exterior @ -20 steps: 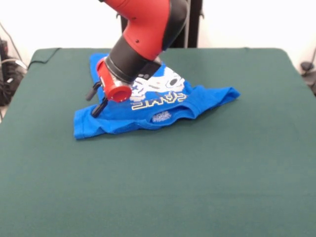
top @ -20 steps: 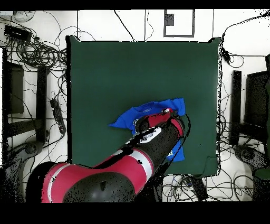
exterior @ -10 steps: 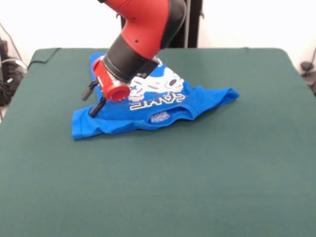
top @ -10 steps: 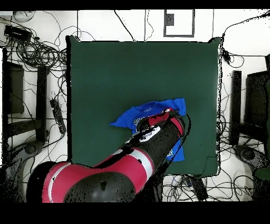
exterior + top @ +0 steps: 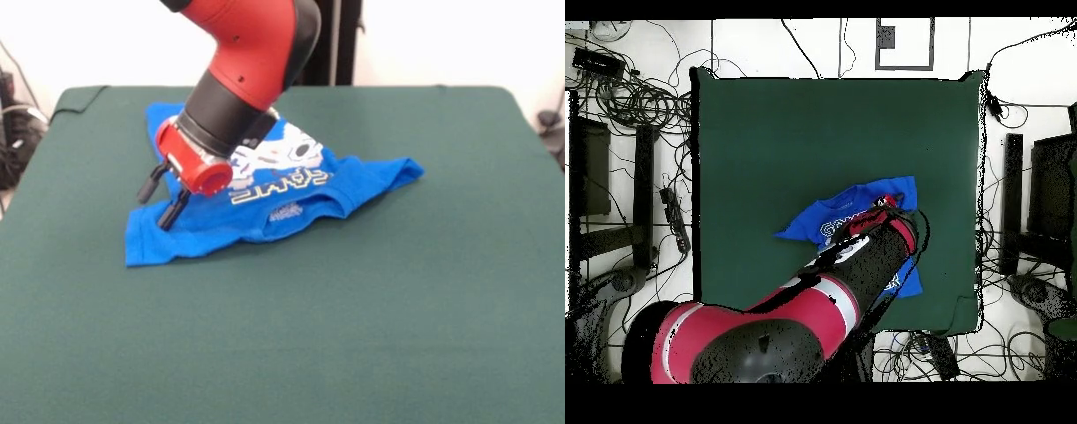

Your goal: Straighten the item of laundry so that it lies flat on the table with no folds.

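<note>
The blue T-shirt (image 5: 265,190) lay on the green tabletop (image 5: 353,309), toward the far part of it in the front view and somewhat left of the middle. It was not flat. The cloth was bunched and folded, with one sleeve (image 5: 393,172) stretched out to the right and a crumpled lower corner (image 5: 146,247) pointing to the near left. The white controller print and the white-and-yellow letters faced up, near the middle of the shirt.

The red and black arm (image 5: 243,62) came down from above and leaned over the left part of the shirt. Its end effector (image 5: 161,196) stood at the shirt's left side, with two dark fingers (image 5: 172,212) pointing down, the lower one touching the blue cloth. The fingers were open, not clenched on the cloth.

In the overhead view the arm covered much of the shirt (image 5: 815,218), which lay in the lower right part of the tabletop (image 5: 765,130).
</note>
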